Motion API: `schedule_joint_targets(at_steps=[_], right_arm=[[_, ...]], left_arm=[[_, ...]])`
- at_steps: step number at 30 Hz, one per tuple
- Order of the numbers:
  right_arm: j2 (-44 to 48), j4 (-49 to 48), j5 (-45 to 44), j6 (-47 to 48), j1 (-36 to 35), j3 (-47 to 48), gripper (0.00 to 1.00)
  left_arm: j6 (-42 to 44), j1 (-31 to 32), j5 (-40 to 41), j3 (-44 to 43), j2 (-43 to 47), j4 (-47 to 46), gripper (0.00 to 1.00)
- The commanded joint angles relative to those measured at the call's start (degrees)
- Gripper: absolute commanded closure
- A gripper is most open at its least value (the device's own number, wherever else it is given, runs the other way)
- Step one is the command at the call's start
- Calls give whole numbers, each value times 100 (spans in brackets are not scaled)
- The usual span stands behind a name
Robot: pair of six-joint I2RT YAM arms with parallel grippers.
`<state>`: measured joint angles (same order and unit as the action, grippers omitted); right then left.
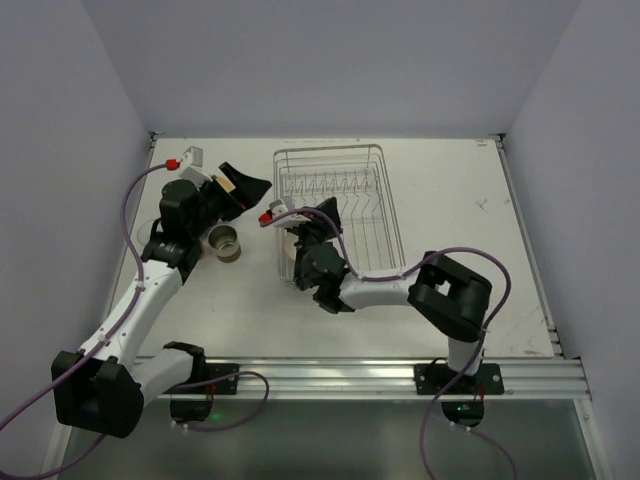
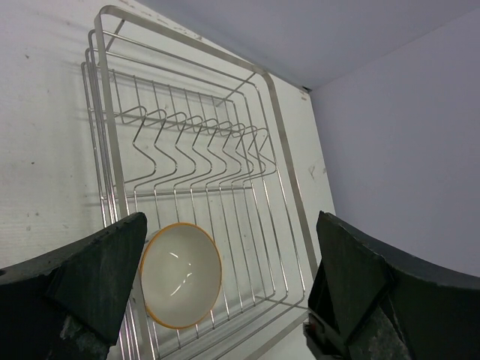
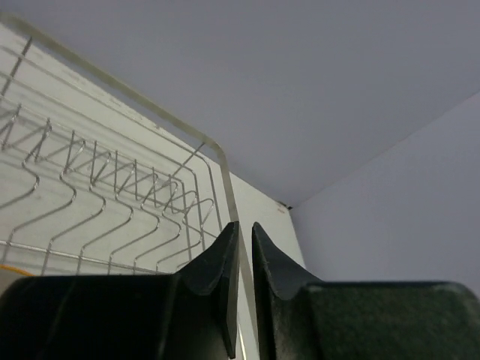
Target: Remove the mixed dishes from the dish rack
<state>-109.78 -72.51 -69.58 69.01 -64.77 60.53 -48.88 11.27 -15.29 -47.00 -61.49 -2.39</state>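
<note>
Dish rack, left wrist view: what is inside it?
One cream bowl with an orange rim lies on the wire floor; the plate slots are empty. The fingers of the left gripper hide the dish rack's near corners.

The rectangular silver wire dish rack [image 1: 340,185] sits toward the middle back of the white table [image 1: 460,200]. A white round bowl with a yellow-orange rim [image 2: 180,274] lies in its near-left corner. Left of the rack, standing apart on the table, is what seems a brown-and-cream cup [image 1: 228,243].

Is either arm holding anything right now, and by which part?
Nothing visibly: the left gripper is wide open to the left of the dish rack, and the right gripper is almost shut on an empty slit.
</note>
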Motion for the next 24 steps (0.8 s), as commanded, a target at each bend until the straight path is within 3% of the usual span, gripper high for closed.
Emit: schedule_joint_targets(at_steps=[1,2,3,4,5,7,8,11,12,13,15,18,24], right_arm=[[903,510,-39,-1849,-97,205,80],[1419,2859,110,-2674,-106,283,71],[1720,4832,433,-5589,-88,527,69],[1966,7088,2046,-7219,42,1304,69],[2378,8398,2750,-7888,531,1355,71],[2688,8428,3571,-8350,772,1190,64],[2750,8864,4262,-8473,939,1328,61],[2515,9979,5118,-9010,1212,1915,48],[2314,10193,5226,-9141,1239,2023,40],[2199,10413,5349,-9221,1256,2111,24],[1892,10924,5857,-9431,1397,2252,22],[1767,10881,6377,-9494,1494,1981,22],[1336,10881,6449,-9582,1511,1831,27]], left_arm=[[63,-63,-203,25,85,-86,0],[63,-63,-211,42,85,-86,0],[63,-63,-220,42,94,-86,0],[72,-63,-220,42,102,-77,0],[72,-63,-220,51,111,-68,0],[89,-63,-203,51,138,-33,0],[98,-63,-211,60,146,-24,0],[142,-63,-194,42,173,19,0],[151,-63,-194,25,173,28,0],[151,-63,-211,25,173,37,0],[160,-63,-211,33,199,46,0],[212,-63,-194,25,208,99,0],[265,-63,-229,25,190,116,0]])
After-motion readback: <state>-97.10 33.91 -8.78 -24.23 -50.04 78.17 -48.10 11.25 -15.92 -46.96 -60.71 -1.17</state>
